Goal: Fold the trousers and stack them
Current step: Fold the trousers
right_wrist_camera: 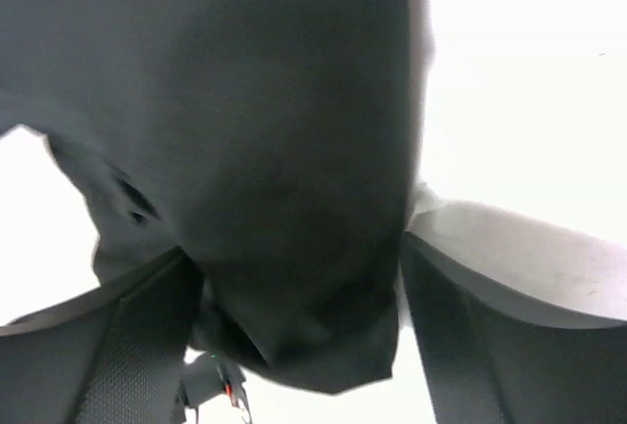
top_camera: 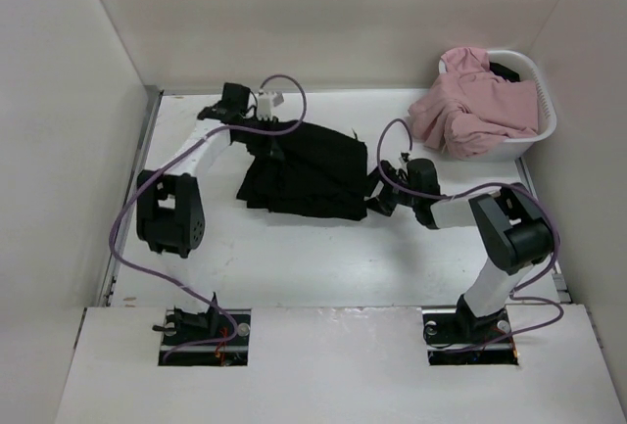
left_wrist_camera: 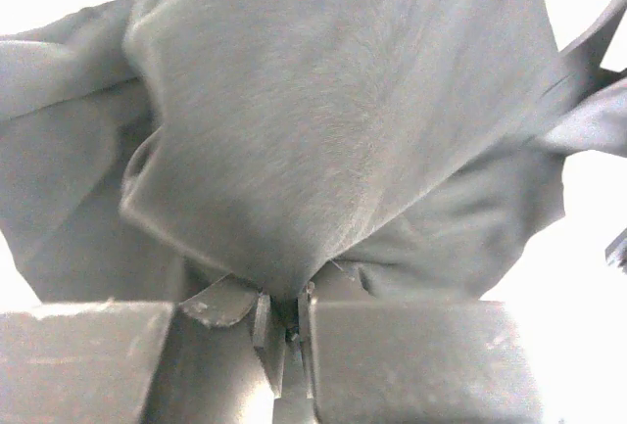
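The black trousers (top_camera: 309, 174) lie bunched and partly folded in the middle of the table. My left gripper (top_camera: 266, 146) is at their back left edge and is shut on a pinch of the black fabric (left_wrist_camera: 323, 140), which drapes away from the closed jaws of the left gripper (left_wrist_camera: 285, 314). My right gripper (top_camera: 378, 196) is at the trousers' right edge. In the right wrist view the right gripper (right_wrist_camera: 304, 336) is open, with its fingers (right_wrist_camera: 509, 346) wide apart and a fold of the trousers (right_wrist_camera: 245, 150) hanging between them.
A white basket (top_camera: 544, 116) stands at the back right corner with a pale pink garment (top_camera: 470, 106) spilling over its rim. White walls close in the table on the left, back and right. The left arm's elbow (top_camera: 168, 213) stands left of the trousers.
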Robot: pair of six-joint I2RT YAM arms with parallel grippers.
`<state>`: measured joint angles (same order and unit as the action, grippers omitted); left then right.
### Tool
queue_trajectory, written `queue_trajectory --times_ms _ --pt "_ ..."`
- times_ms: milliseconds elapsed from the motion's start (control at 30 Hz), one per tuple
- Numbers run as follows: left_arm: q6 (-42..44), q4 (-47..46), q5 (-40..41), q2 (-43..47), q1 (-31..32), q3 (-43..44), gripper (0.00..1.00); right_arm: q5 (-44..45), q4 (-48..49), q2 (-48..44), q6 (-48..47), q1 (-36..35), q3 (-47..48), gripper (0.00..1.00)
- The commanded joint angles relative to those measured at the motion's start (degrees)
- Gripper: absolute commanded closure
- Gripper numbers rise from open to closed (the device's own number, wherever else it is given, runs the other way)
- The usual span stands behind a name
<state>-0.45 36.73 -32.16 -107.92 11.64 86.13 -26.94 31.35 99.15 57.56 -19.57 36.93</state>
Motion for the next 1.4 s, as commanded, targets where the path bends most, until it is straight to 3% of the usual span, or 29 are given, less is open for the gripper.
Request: queue_trajectory --times_ms 0,67,200,367,500,600,700,800,967,1133,1233,1333,1367 --pt "-0.5 7.1 0.1 9.5 -1.2 8.6 1.00 -3.0 2.8 -3.0 -1.7 -0.2 -0.6 0.11" --pt "0.1 12.4 -1.4 9.0 -1.9 9.8 1.00 -3.1 2.0 -3.3 -2.7 -0.2 -0.5 0.00" --pt "3.9 18.0 -4.2 6.4 -5.4 8.2 1.00 -2.1 0.3 -3.6 -3.8 -0.2 0.7 0.00" --pt "6.9 14.1 -3.3 -1.8 -13.5 8.1 0.93 -2.0 -0.8 -2.0 -4.2 -1.6 4.7 0.00" --pt "12.9 9.0 2.4 -6.5 -16.9 8.8 0.88 -1.6 -1.2 -1.0 -4.2 -3.4 9.0 0.00" --pt "17.8 6.3 8.8 -8.1 -17.0 9.1 0.75 -0.7 -2.3 0.0 -4.3 -4.1 11.9 0.00" --pt "18.0 2.1 10.9 -5.8 -17.2 7.7 0.52 2.3 -4.6 1.9 -3.4 -4.1 15.4 0.00" --pt "16.5 -1.0 9.8 -1.3 -17.8 6.1 0.43 5.8 -10.4 5.7 -4.0 -5.1 21.5 0.00" --pt "13.4 -1.0 7.7 3.7 -19.4 2.0 0.39 6.7 -17.5 11.9 -4.6 -8.1 29.1 0.00" --pt "15.9 2.1 7.3 5.9 -19.8 -8.6 0.39 6.2 -18.7 15.2 -3.7 -10.3 29.4 0.00" --pt "17.4 1.2 7.2 7.0 -19.1 -15.8 0.40 4.8 -18.5 16.7 -3.4 -11.0 29.2 0.10" --pt "18.0 -0.5 7.2 7.5 -17.8 -20.5 0.43 3.0 -17.3 17.0 -2.9 -11.3 27.5 0.33" --pt "18.2 -1.7 7.2 7.8 -17.7 -21.9 0.45 2.8 -16.2 16.6 -2.6 -11.3 26.2 0.45"
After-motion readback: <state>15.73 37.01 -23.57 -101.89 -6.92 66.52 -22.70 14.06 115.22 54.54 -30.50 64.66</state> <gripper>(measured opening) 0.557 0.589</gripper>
